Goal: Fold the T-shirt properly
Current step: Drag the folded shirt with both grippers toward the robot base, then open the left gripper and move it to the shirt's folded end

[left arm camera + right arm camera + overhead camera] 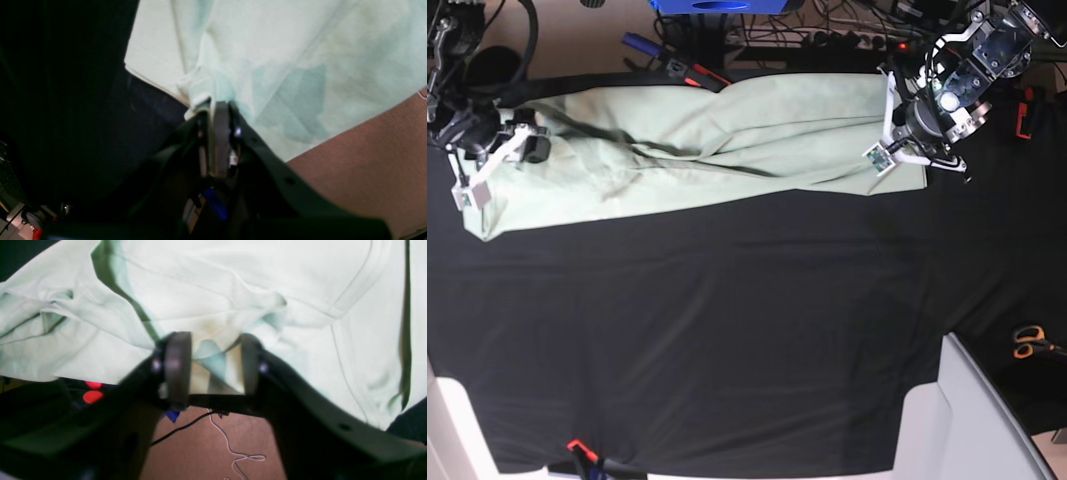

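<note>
Black cloth-covered table (727,330) carries the T-shirt (717,140) stretched along its far edge.
Left gripper (217,110) is clenched on the shirt's edge; right gripper (211,365) has its jaws parted, with fabric lying between them.

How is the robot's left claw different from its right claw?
The left gripper is pinched shut on the T-shirt; the right gripper has its jaws apart, cloth loose between them. In the base view, left is at the shirt's right end, right at its left end. Both are black.
</note>
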### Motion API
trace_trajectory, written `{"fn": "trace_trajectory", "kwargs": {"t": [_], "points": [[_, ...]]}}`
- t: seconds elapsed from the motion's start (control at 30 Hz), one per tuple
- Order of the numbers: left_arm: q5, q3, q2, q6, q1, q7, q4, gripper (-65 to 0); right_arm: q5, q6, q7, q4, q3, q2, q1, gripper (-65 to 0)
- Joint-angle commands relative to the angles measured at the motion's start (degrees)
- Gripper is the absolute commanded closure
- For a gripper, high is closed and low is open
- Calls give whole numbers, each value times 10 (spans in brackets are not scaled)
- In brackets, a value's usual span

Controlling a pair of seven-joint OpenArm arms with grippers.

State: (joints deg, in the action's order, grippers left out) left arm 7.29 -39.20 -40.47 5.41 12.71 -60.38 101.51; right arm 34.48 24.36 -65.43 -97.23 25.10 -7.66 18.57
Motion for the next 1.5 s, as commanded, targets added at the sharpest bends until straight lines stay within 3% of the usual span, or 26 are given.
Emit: {"fn": "trace_trajectory", "kwargs": {"t": [0.0,0.1,0.33,0.4,0.53,0.7,0.87,0.97,1.03,1.13,1.23,1.3,1.47], "points": [[-7,5,-9,-6,-4,-1,7,0,8,0,5,-10,4,-6,-1,-258],[-7,14,-9,-6,-5,-1,8,-15,8,0,8,-11,4,-6,-1,-263],[-8,79,-14,-5,1,-1,46,-249,7,0,37,-27,3,-8,2,-267],[-7,77,-25,-5,6,-1,69,-312,7,0,36,-30,1,-8,2,-299],[-7,103,-24,-6,22,-1,104,-383,7,0,40,-33,4,-9,1,-345],[-1,177,-16,-5,55,-1,111,-383,7,0,40,-88,58,-5,4,-345],[-1,236,39,-4,120,9,140,-380,11,5,40,-144,80,-6,26,-345],[-1,236,77,-4,157,67,143,-366,11,6,40,-145,80,-6,36,-345],[-1,236,99,-4,189,120,145,-260,11,9,41,-145,73,-5,45,-345],[-7,236,133,-4,220,194,145,0,11,54,57,-144,69,-5,54,-345],[-4,224,158,-3,227,224,144,0,11,108,76,-145,71,-5,68,-345],[-7,196,162,-3,220,223,140,0,8,127,82,-144,69,-6,76,-345],[-1,162,163,-4,213,223,120,0,7,133,85,-143,68,-7,89,-345]]}}
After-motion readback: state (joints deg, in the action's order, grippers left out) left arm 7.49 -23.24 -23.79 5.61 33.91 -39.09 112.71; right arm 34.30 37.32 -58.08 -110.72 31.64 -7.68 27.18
